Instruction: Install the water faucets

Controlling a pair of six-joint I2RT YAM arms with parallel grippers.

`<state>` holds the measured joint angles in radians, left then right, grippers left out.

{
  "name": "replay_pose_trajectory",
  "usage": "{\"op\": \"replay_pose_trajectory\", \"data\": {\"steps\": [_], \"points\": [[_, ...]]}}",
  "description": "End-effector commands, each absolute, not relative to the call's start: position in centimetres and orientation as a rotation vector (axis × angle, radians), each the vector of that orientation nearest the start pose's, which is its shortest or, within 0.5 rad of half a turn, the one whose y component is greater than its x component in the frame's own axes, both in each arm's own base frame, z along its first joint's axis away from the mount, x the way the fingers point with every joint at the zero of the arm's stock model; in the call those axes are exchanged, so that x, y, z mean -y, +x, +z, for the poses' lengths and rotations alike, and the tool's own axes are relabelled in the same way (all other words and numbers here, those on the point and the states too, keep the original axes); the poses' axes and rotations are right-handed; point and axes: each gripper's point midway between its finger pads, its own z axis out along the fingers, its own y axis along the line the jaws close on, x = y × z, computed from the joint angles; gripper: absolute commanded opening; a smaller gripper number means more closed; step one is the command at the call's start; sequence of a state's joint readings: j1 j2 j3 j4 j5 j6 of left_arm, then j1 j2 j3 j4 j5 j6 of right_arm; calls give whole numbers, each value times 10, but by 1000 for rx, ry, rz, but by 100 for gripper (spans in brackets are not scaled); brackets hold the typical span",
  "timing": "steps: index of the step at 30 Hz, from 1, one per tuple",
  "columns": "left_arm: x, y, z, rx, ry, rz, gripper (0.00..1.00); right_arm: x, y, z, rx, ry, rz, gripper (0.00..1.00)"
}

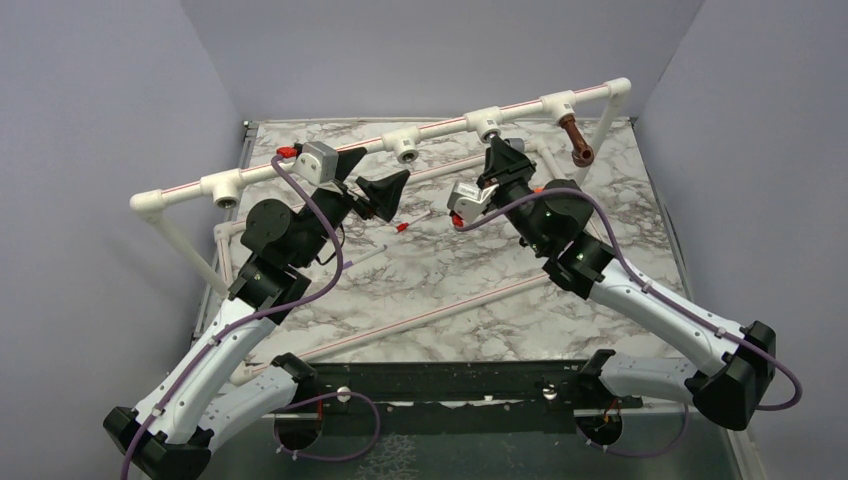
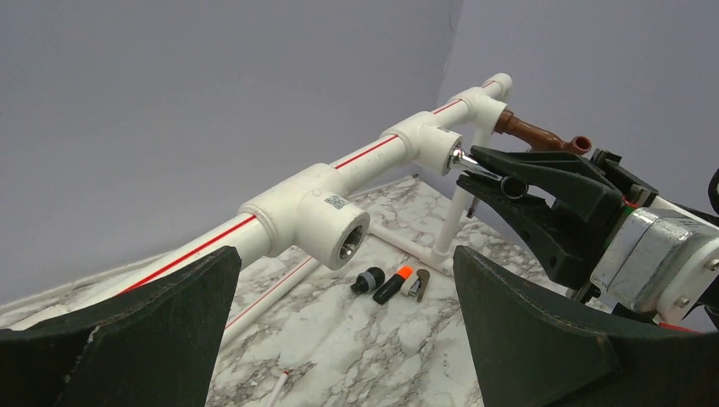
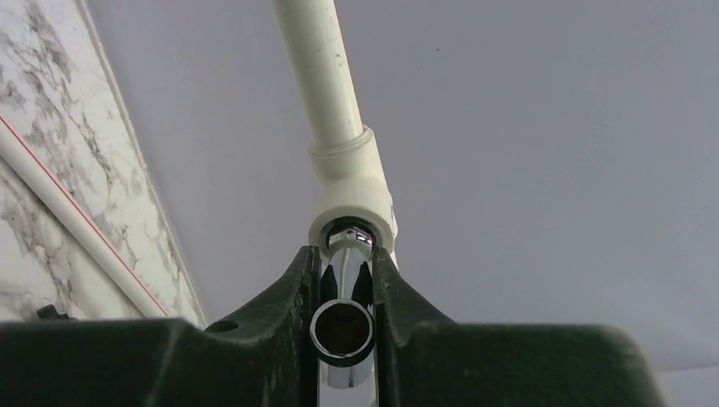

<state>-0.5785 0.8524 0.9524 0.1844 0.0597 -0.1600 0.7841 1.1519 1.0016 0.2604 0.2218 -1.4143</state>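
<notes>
Jaws of the right gripper [image 3: 342,292] are closed tight on the chrome faucet [image 3: 346,259], with one black finger pressed to each side of its shiny tube. The faucet's far end meets the mouth of a white tee socket [image 3: 352,225] on the raised pipe rail [image 1: 185,194]; how far it sits inside cannot be told. The round open end of the chrome tube faces the wrist camera. Jaws of the left gripper [image 1: 368,180] stand wide apart and hold nothing. That gripper hovers above the table, just in front of the neighbouring tee socket [image 2: 326,225], whose open mouth shows between the two fingers without touching them. The reddish-brown faucet [image 1: 576,140] sits in the tee socket nearest the rail's right-hand corner and sticks out from it. The rail crosses the back of the marble table [image 1: 450,290] at a slant, on white pipe legs. On the marble below it lie a few small black parts [image 2: 392,284], one with an orange band, and a thin stick with a red tip [image 1: 402,228]
</notes>
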Motion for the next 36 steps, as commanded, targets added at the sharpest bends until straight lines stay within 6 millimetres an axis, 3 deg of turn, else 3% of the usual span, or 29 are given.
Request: {"op": "replay_pose_trajectory", "data": {"steps": [1,8,16,26,30,36], "points": [[194,267,430,-1258,317,-664,97,-219,345,405,-905,-1178,-666,2],[194,267,430,-1259,317,-664,96,-229,338,408,-989,-1006,-393,1],[194,268,429,-1261,317,-661,97,-237,330,428,-1120,-565,84,1],[194,268,430,-1260,317,-660,97,-223,329,448,-1198,84,594,1],[194,268,429,-1260,316,-659,97,-206,327,447,-1196,382,770,1],[195,267,430,-1258,319,-665,97,-201,326,441,-1190,683,993,1]]}}
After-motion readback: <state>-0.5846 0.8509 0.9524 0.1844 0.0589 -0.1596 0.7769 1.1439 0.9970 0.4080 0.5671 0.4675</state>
